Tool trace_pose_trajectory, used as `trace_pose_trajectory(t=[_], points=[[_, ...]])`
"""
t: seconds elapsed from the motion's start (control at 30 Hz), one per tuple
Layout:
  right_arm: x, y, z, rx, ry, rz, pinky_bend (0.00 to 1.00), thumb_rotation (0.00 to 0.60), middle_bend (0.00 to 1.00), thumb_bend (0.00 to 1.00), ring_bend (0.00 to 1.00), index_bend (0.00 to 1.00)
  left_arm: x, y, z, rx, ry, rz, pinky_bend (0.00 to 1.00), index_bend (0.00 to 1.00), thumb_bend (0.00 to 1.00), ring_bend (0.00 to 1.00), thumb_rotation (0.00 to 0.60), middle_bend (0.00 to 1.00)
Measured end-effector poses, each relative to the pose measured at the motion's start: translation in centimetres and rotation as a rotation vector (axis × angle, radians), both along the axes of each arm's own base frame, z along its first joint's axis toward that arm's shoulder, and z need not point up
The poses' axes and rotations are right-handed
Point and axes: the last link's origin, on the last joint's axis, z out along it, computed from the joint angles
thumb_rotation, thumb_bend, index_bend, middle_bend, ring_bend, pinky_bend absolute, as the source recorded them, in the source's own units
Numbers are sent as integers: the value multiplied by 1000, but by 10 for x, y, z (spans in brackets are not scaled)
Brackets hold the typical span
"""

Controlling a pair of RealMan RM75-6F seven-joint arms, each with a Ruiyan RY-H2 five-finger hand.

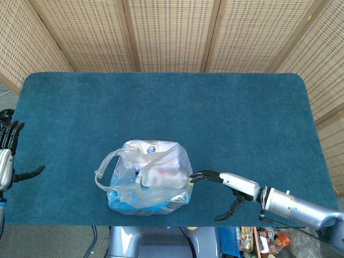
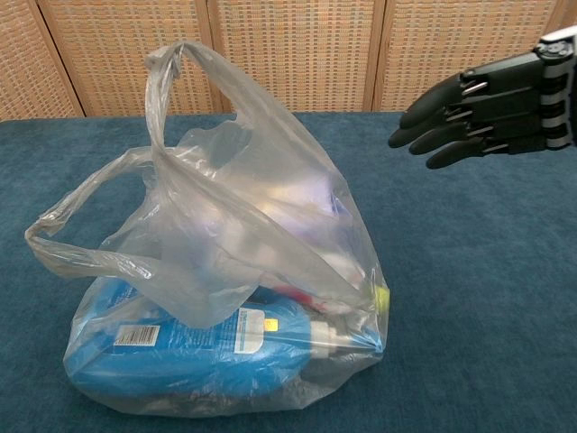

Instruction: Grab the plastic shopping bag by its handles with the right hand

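A clear plastic shopping bag holding a blue package and other items sits near the front edge of the blue table. In the chest view the bag has one handle standing upright and another handle loop drooping to the left. My right hand hovers just right of the bag, fingers stretched toward it and thumb spread, holding nothing. The chest view shows the same hand up and to the right of the bag, apart from it. My left hand is at the table's left edge, fingers apart, empty.
A woven bamboo screen stands behind the table. Blue cloth stretches bare behind and to both sides of the bag. Below the front edge, clutter lies on the floor.
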Motion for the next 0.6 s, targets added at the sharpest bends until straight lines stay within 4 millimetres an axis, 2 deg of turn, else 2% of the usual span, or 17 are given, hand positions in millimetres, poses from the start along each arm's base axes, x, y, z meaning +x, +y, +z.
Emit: trace_pose_trajectory(t=[0.4, 0.6], points=[[43, -14, -28, 157, 50, -17, 0, 600, 144, 0, 0, 183, 7, 3, -2, -6, -6, -16, 0, 0, 59, 0, 600, 0], [81, -17, -41, 217, 13, -38, 0, 600, 144, 0, 0, 183, 5, 4, -2, -6, -8, -12, 0, 0, 60, 0, 600, 0]])
